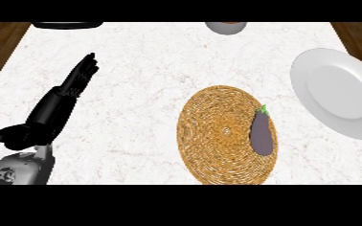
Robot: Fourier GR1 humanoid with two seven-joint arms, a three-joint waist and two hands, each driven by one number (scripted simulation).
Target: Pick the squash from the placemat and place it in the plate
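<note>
One hand up, vegetable on placemat.
Left hand [65, 96] rests at left, fingers straight and together, holding nothing; purple eggplant-looking squash [262, 133] lies on woven placemat's [216, 134] right side; white plate [332, 91] well right on counter [141, 67].

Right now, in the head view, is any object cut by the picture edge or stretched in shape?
Head view: the white plate runs off the right edge and looks taller than wide; a dark object and a grey bowl are cut at the top; the placemat also looks stretched.
</note>
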